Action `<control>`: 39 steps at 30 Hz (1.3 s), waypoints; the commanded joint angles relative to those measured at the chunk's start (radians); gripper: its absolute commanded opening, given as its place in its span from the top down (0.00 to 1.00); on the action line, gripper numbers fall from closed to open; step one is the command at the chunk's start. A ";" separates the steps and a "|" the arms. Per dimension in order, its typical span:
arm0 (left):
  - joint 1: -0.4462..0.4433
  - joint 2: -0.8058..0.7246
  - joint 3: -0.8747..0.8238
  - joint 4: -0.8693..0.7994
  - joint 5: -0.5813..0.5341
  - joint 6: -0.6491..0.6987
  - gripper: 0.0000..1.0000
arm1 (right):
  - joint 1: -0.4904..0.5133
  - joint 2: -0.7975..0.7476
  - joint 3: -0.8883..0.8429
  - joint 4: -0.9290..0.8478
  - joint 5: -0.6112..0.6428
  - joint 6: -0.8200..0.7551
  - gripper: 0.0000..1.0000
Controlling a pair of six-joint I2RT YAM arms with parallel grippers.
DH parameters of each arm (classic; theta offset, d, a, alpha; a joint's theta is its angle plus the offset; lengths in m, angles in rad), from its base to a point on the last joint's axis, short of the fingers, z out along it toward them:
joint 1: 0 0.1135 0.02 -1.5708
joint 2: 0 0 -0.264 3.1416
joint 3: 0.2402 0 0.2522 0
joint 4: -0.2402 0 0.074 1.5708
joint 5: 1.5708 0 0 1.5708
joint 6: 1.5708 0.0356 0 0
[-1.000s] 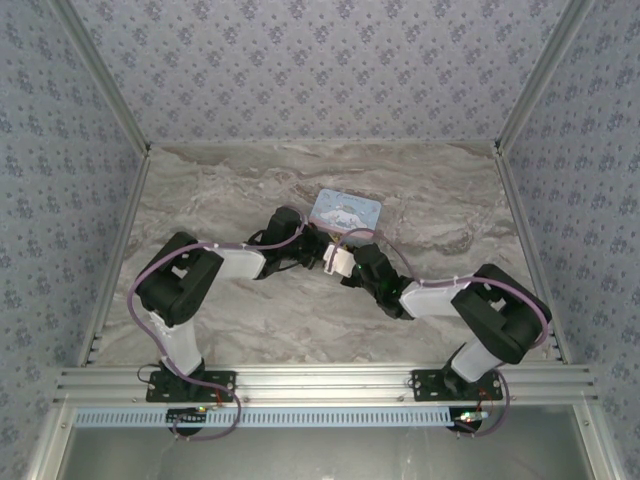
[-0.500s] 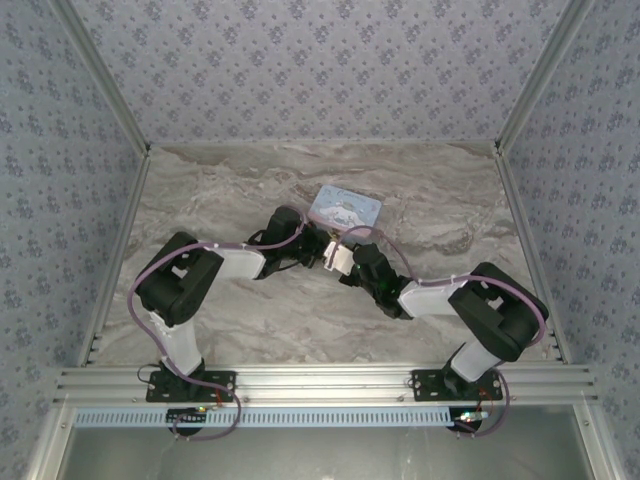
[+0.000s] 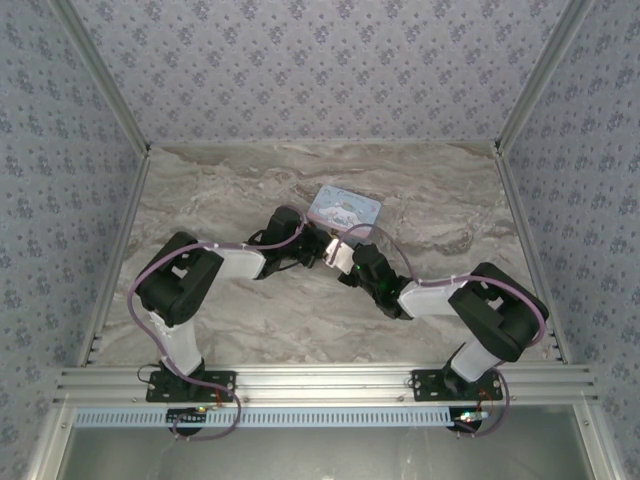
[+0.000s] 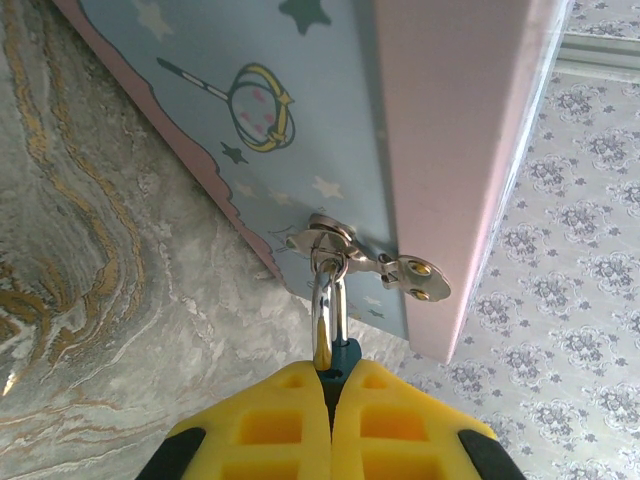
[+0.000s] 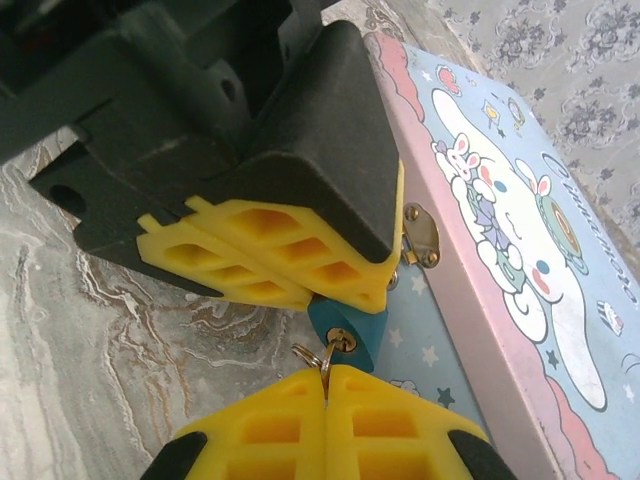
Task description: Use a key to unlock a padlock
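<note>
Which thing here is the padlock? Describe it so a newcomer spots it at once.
Start at the pastel-blue cartoon tin mid-table. A small metal hasp sits at its pink edge, and the padlock loops through it. It is tiny beside the tin: a grey-metal loop on a teal body, pinched between the yellow fingers of the left gripper.

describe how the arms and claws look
Both the left arm and right arm have black joint housings, white links and a lilac cable looped alongside. The left claw and right claw have black bodies with yellow fingers moulded with ribbed pockets.
</note>
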 commanded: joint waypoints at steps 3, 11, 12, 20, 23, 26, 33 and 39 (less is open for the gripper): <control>-0.009 -0.007 0.009 0.057 0.043 -0.008 1.00 | -0.003 -0.050 0.036 -0.097 -0.039 0.273 1.00; -0.011 0.000 0.013 0.050 0.042 -0.007 1.00 | -0.081 -0.084 -0.016 -0.046 -0.235 0.659 1.00; -0.012 0.001 0.013 0.050 0.042 -0.005 1.00 | -0.099 -0.083 -0.021 -0.038 -0.264 0.706 1.00; -0.019 0.007 0.021 0.044 0.040 -0.004 1.00 | -0.184 -0.080 -0.066 0.027 -0.383 0.920 1.00; -0.019 0.011 0.025 0.042 0.040 -0.004 1.00 | -0.185 -0.081 -0.077 0.024 -0.363 0.918 1.00; -0.020 0.011 0.026 0.042 0.041 -0.003 1.00 | -0.184 -0.080 -0.078 0.014 -0.353 0.901 1.00; -0.020 0.010 0.026 0.042 0.040 -0.003 1.00 | -0.185 -0.117 -0.091 -0.040 -0.305 0.834 0.88; -0.020 0.013 0.023 0.044 0.040 -0.005 1.00 | -0.186 -0.171 -0.108 -0.075 -0.281 0.767 0.64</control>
